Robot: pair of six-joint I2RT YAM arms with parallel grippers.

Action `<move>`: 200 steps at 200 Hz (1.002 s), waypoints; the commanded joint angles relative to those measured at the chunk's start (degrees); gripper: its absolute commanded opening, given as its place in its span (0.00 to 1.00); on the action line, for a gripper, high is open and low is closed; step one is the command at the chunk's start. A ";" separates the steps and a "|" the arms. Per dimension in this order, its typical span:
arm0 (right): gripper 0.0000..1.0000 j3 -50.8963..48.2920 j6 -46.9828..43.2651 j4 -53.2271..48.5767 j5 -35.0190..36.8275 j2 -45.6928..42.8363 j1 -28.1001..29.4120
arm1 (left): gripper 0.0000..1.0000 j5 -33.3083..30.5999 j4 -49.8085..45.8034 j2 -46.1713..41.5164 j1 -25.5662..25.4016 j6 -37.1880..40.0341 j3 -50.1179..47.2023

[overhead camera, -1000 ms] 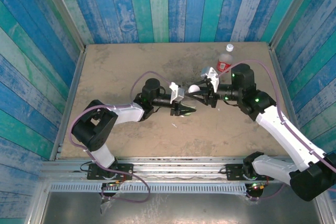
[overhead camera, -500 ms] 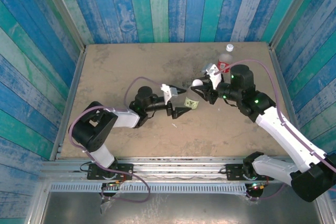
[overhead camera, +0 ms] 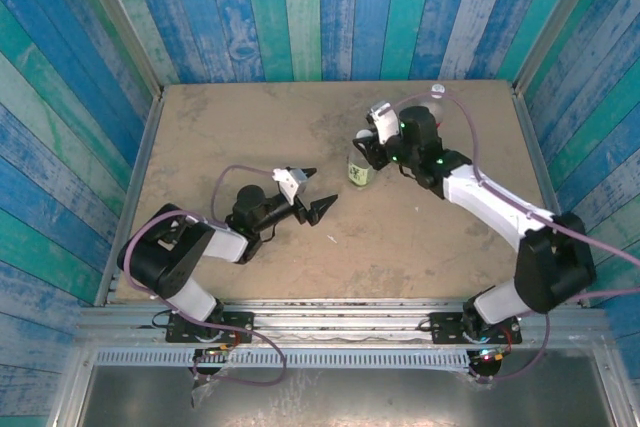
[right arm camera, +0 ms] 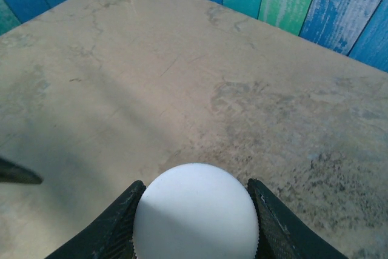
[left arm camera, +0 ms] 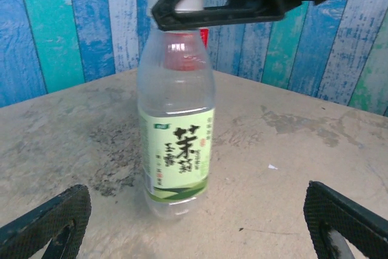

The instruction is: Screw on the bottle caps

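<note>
The small round white plastic screw cap (right arm camera: 195,210) is pinched between the partly closed fingers of the right tool (overhead camera: 365,150). It sits atop the clear plastic bottle with the pale green-and-white label (left arm camera: 176,144), which hangs by the cap over the middle of the desk (overhead camera: 200,147). The left tool (overhead camera: 322,185) gapes wide and empty, just short of the bottle. Setting the bottle down looks to be the step in hand. The next move probably calls for resting the bottle on the desk, then letting go.

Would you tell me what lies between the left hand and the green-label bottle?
The stretch is bare table: the left wrist view shows nothing between the open left hand and the green-label bottle, and the top view agrees.
</note>
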 commanded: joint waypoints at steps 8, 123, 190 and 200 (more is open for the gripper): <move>0.26 3.76 0.61 4.35 0.50 3.64 -0.90 | 0.94 -4.86 1.65 -4.84 0.40 0.24 -1.22; 0.83 1.52 0.22 0.46 0.68 -2.87 -1.73 | 0.94 -10.70 -15.38 -14.55 6.99 7.63 1.18; 0.90 -16.44 2.89 4.99 9.82 -20.21 -9.96 | 0.94 -24.02 -21.49 -17.84 15.39 8.83 0.67; 0.92 -20.74 3.49 7.75 11.66 -22.53 -12.16 | 0.94 -26.49 -21.42 -18.65 16.02 9.23 0.19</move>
